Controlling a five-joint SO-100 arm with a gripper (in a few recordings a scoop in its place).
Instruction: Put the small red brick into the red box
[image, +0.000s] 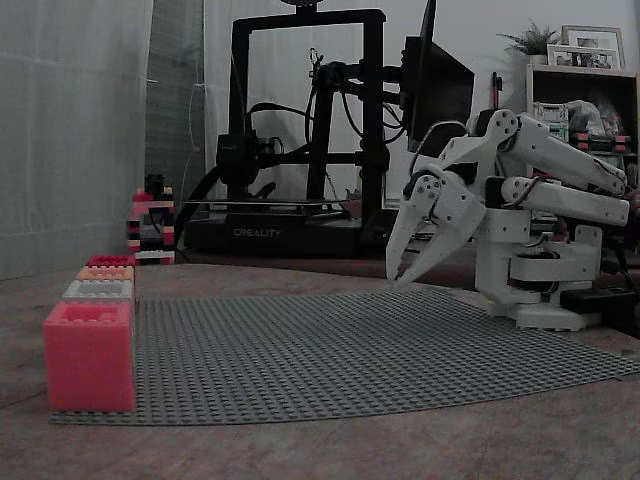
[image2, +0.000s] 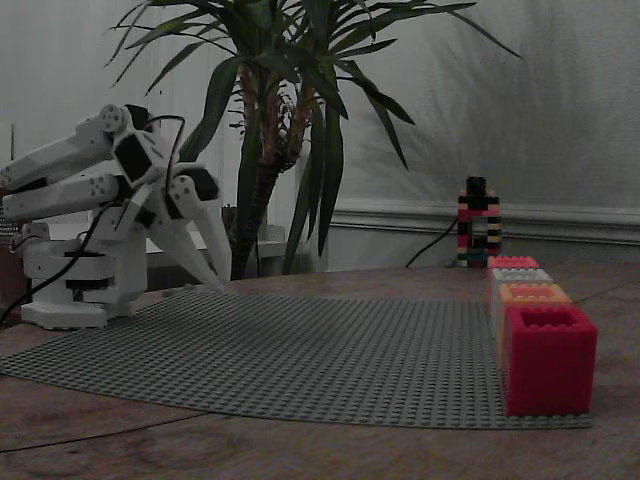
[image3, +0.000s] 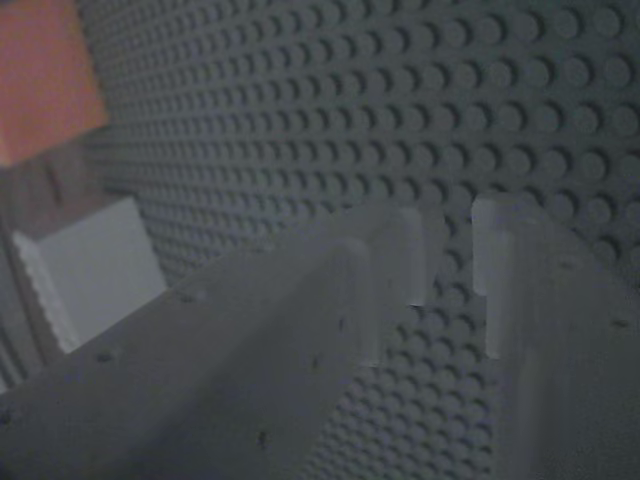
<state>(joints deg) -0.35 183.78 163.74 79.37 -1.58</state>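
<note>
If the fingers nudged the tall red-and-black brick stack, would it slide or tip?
The brick stack would probably tip: it stands tall and narrow on the table, off the grey baseplate. It is likely rigid and light, though its layers might separate on falling.

We see the fingers (image3: 350, 300) blurred and cut off at the bottom edge in the wrist view. An orange box (image3: 45, 80) is cropped at the top-left corner. We can't tell what's inside the red box (image2: 548, 358).

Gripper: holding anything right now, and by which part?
Nothing held. The gripper hangs over the grey baseplate, fingers slightly apart with bare studs showing in the gap in the wrist view.
</note>
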